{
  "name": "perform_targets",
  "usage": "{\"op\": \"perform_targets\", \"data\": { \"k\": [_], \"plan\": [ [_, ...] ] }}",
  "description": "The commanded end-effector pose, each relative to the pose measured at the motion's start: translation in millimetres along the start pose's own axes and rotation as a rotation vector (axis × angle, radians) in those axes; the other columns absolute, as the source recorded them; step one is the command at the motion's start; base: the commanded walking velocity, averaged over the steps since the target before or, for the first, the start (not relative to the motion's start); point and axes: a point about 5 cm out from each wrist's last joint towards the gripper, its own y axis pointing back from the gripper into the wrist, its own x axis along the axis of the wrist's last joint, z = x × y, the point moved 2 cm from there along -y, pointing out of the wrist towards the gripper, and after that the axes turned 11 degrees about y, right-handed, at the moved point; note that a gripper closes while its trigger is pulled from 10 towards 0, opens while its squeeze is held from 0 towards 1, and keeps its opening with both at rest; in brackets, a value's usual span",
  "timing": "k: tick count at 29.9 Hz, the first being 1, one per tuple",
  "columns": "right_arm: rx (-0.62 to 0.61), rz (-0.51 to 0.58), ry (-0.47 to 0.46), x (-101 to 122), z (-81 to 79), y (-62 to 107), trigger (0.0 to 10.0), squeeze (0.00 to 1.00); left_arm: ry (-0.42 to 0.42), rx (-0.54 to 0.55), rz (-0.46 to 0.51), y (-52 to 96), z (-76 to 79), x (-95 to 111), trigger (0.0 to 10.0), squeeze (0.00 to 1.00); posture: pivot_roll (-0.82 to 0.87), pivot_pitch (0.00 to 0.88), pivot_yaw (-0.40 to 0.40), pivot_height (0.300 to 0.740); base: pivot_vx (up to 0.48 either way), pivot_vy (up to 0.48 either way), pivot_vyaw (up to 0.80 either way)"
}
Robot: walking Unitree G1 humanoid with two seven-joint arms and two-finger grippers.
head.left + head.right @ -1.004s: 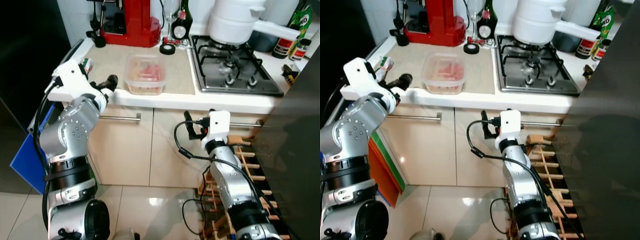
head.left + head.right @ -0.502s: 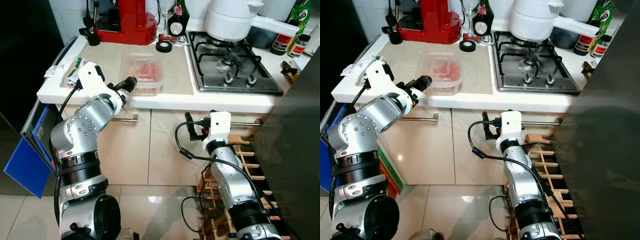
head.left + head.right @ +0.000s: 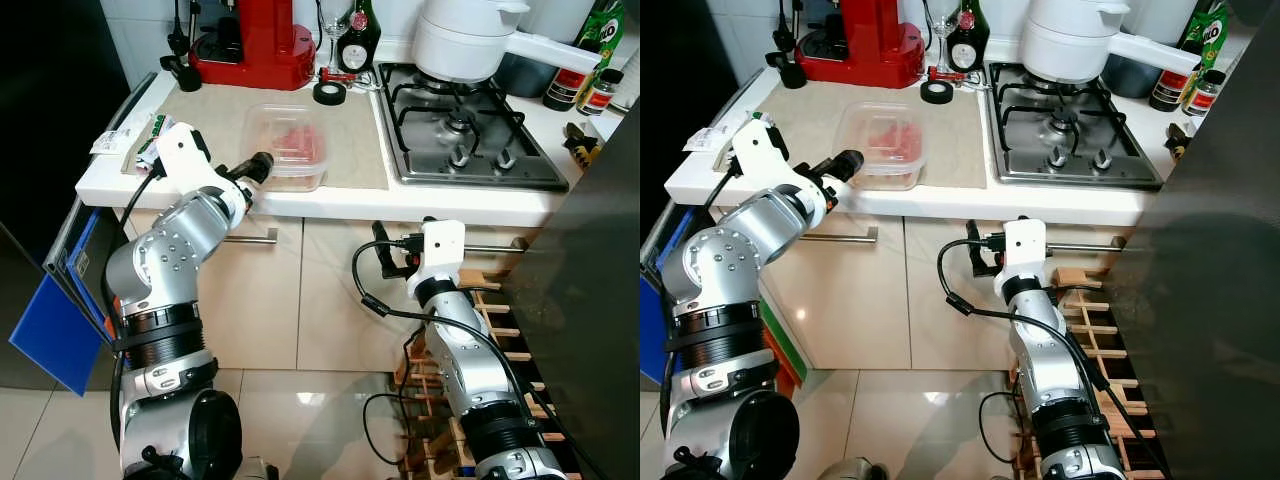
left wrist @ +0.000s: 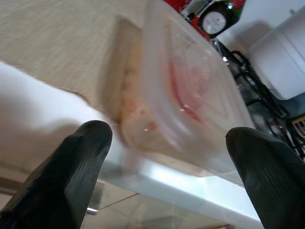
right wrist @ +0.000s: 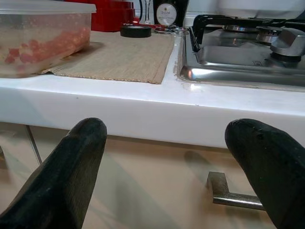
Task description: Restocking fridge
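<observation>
1. A clear plastic food container (image 3: 287, 147) with a snap-on lid sits on a woven beige mat (image 3: 215, 130) near the front edge of the white kitchen surface (image 3: 330, 204). Pinkish-red food shows through its walls.
2. The left claw (image 3: 255, 170) is raised at the surface edge, just beside the container's near-left corner. Its two rounded black fingers (image 4: 71, 167) are spread wide, with the container between them ahead.
3. The right claw (image 3: 380, 248) hangs below the surface edge before the cream cabinet doors (image 3: 340, 290). Its two fingers (image 5: 66, 167) are also spread apart, holding nothing.
4. One red coffee machine (image 3: 250, 40) stands at the back.
5. A steel gas hob (image 3: 465, 135) carries one large white pot (image 3: 465, 40).
6. One black tape roll (image 3: 331, 93) lies at the back edge of the mat.
</observation>
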Motion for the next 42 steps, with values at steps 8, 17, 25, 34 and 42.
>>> {"op": "perform_targets", "data": {
  "k": [8, 17, 25, 34, 42],
  "plan": [
    [-0.003, -0.006, 0.021, 1, 2.2, 1.6, 10.0, 0.04, -0.028, -0.065, 0.004, -5.0, 18.2, -1, 10.0, 0.00, 0.01, 0.000, -0.016, 0.740, 0.000, 0.000, 0.00],
    [0.001, -0.013, 0.023, 0, 1.5, 1.8, 10.0, 0.04, -0.075, 0.024, -0.046, -15.5, -0.9, -16, 10.0, 0.00, 0.01, 0.000, -0.017, 0.740, 0.000, 0.000, 0.00],
    [0.004, -0.014, 0.024, 0, 1.0, 2.1, 10.0, 0.04, -0.053, 0.011, 0.011, -21.4, -2.6, -11, 0.0, 0.00, 0.00, 0.000, -0.022, 0.740, 0.000, 0.000, 0.00],
    [0.005, -0.018, 0.025, 0, 1.4, 2.7, 10.0, 0.04, -0.045, -0.065, 0.064, -20.2, 5.1, -6, 0.0, 0.00, 0.01, 0.000, -0.023, 0.740, 0.000, 0.000, 0.00],
    [0.007, -0.019, 0.024, -1, 0.7, 2.7, 10.0, 0.04, -0.028, -0.078, 0.036, -22.2, 3.1, -13, 0.0, 0.00, 0.00, 0.000, -0.024, 0.740, 0.000, 0.000, 0.00]
  ]
}}
